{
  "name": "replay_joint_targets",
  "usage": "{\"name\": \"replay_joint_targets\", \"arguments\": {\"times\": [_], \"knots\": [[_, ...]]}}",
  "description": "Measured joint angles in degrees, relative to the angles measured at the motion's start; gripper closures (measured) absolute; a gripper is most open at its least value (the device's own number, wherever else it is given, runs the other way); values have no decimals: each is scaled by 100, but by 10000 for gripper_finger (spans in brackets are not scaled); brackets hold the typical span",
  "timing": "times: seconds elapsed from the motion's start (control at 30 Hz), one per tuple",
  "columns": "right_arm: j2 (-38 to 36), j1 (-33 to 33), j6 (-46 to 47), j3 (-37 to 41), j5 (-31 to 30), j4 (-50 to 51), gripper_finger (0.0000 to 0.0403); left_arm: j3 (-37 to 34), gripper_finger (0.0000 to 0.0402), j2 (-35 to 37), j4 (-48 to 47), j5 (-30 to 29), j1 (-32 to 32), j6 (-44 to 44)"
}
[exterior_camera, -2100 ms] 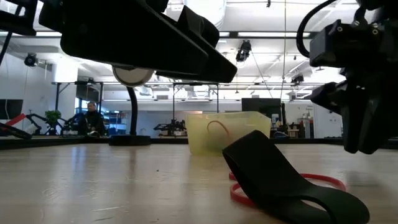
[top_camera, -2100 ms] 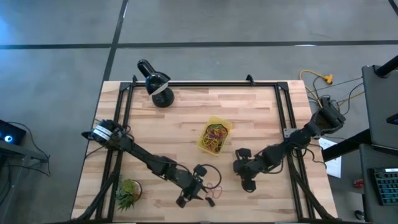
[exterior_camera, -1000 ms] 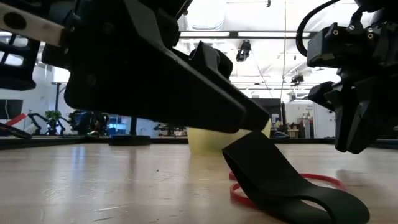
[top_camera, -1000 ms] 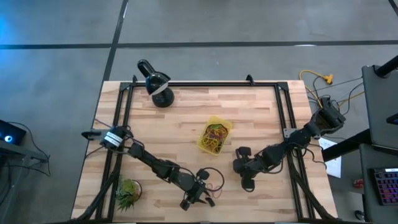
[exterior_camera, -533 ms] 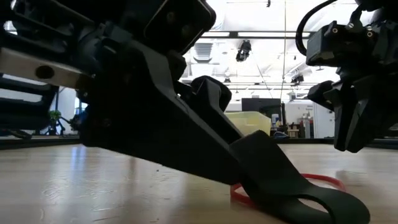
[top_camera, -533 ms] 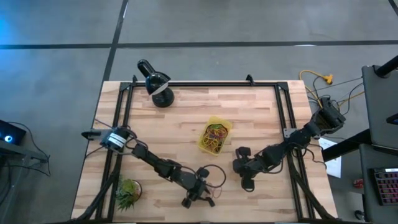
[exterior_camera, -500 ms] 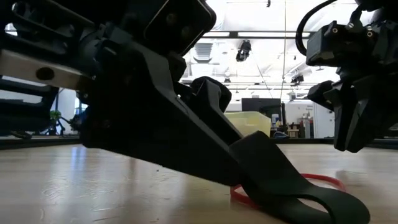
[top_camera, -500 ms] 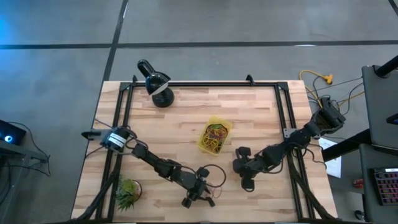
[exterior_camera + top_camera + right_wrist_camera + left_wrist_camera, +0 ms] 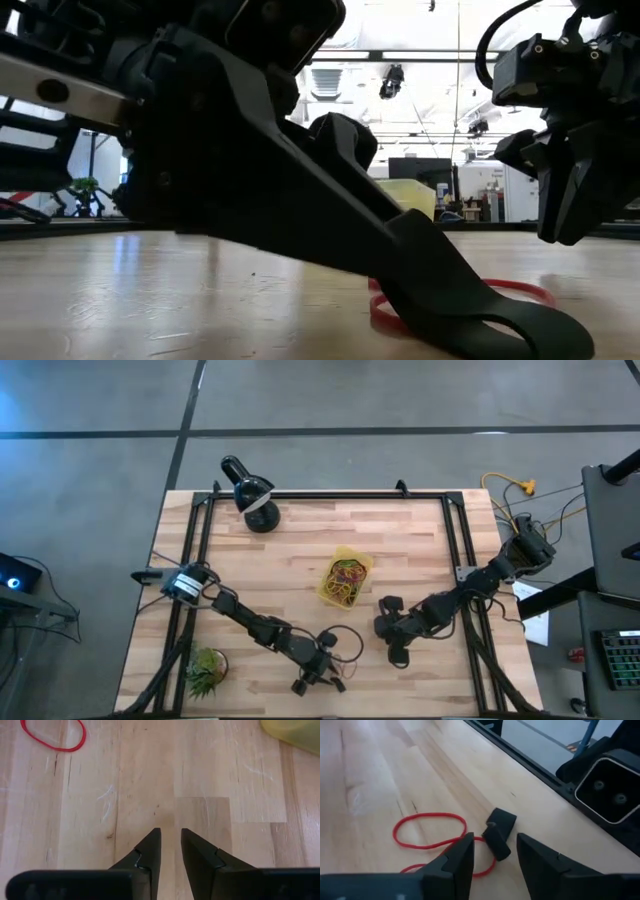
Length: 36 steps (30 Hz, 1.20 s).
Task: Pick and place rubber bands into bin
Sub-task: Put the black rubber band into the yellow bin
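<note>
A wide black rubber band (image 9: 497, 835) stands folded on the wood near the table's near edge, with a thin red rubber band (image 9: 430, 831) lying flat beside it. My left gripper (image 9: 495, 855) is open and low, slanting down, one finger on each side of the black band's near end. It also shows in the high view (image 9: 325, 672). My right gripper (image 9: 170, 840) hangs above bare wood right of the bands with a narrow gap and nothing in it. The yellow bin (image 9: 345, 580) rests on the table at mid-table, with several bands inside. My left gripper has the black band's near end (image 9: 500, 851) between its open fingers. I cannot tell whether either finger touches it. In the low view a finger (image 9: 330, 230) runs down onto the band (image 9: 460, 300), which rests on the table.
A black domed lamp (image 9: 250, 490) stands at the far left and a small green plant (image 9: 205, 670) at the near left corner. The black frame rail (image 9: 540, 770) and a black camera box (image 9: 610, 782) lie just beyond the bands.
My left gripper has sunk toward the table and closed in on the black band, which keeps its place and shape. The red band has not moved.
</note>
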<state>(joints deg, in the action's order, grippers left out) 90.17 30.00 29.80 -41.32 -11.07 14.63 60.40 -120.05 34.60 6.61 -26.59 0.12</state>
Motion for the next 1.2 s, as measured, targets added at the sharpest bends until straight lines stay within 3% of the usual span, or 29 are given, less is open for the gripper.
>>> {"name": "replay_joint_targets", "arguments": {"times": [0.23,0.53,0.87,0.97,1.2], "knots": [[0,0,1,0,0,0,335,0,310,0,-22,61,0,12],[0,0,2,0,-2,0,335,0,391,0,-34,65,24,120],[0,0,2,0,-2,1,335,0,400,351,-36,-29,65,382],[2,0,-6,0,-3,3,335,-12,400,567,-96,-477,115,518],[2,-1,-18,11,-2,-1,335,-79,400,864,-104,-2175,499,937]]}}
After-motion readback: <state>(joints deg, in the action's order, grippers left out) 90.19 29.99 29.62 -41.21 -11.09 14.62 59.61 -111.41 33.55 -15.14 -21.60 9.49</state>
